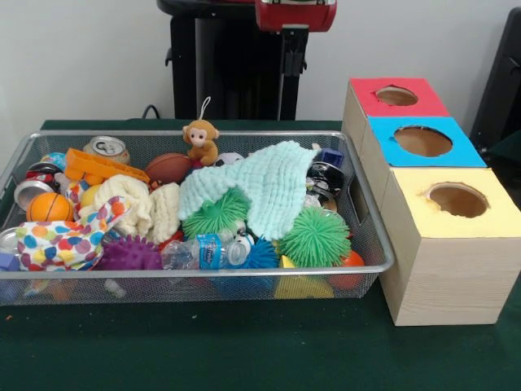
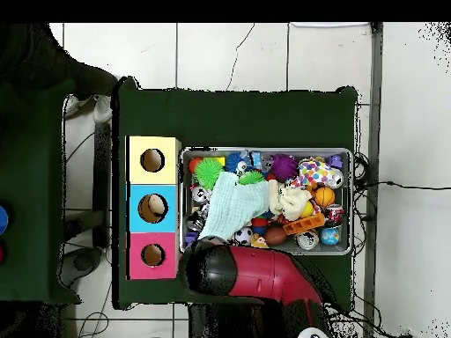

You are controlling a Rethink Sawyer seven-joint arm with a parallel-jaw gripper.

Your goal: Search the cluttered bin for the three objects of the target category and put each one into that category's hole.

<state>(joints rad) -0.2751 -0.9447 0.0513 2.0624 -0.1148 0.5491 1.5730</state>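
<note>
Front view: wire-mesh bin (image 1: pixel 358 204) heaped with spiky balls, cans, cloths and a mint cloth (image 1: pixel 269 187) on top; red (image 1: pixel 396 97), blue (image 1: pixel 422 141) and yellow (image 1: pixel 458 200) hole boxes just beside. Both views show the arm (image 2: pixel 251 273) at the bin's edge; gripper state cannot be told.

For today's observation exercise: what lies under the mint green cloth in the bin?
Poking out beneath the mint cloth are two green spiky balls and a can. Anything under its middle is hidden.
</note>
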